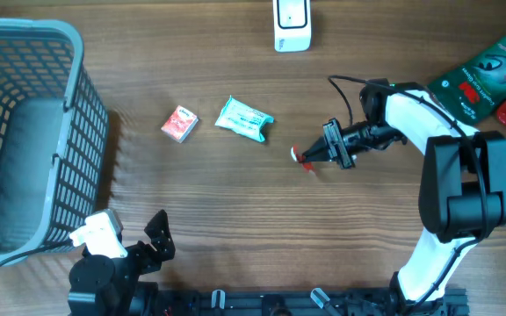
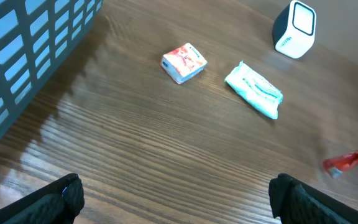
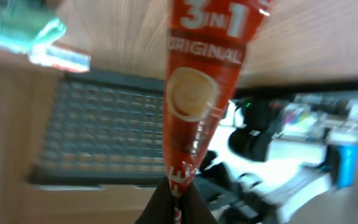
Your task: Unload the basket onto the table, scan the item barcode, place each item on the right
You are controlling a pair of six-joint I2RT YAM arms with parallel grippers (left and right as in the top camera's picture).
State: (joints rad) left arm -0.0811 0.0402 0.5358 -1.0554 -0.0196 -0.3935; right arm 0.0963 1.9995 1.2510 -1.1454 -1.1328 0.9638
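Pinching one end of a slim red foil sachet printed "3 in 1 Original" (image 1: 303, 158), the right jaws are clenched tight on it, so the stick juts out past them with most of its length free. That hold looks chosen to leave the printed faces uncovered for a reader. The right arm (image 1: 411, 114) keeps the sachet low above the brown wood-grain tabletop (image 1: 235, 202), right of centre and well apart from the small white upright barcode scanner (image 1: 292, 25) at the far edge. Whether the sachet's tip touches the wood I cannot tell. In the right wrist view its branded face looks at the camera and no barcode shows there. I judge the code sits on the other side or is hidden at the clamped end. The item has not yet been carried to the scanner and would probably need turning.

The left jaws are released and spread wide, their dark fingertips (image 2: 64, 196) at the bottom corners of the left wrist view with nothing between them. The left arm (image 1: 104, 263) sits at the near edge beside the grey plastic mesh basket (image 1: 25, 53), out of the way. A small red-and-white square packet (image 1: 179, 124) and a teal crinkled wrapper pack (image 1: 243, 118) lie flat near each other, between basket and sachet, probably waiting their turn. A green bag (image 1: 481, 75) lies at the far right corner.
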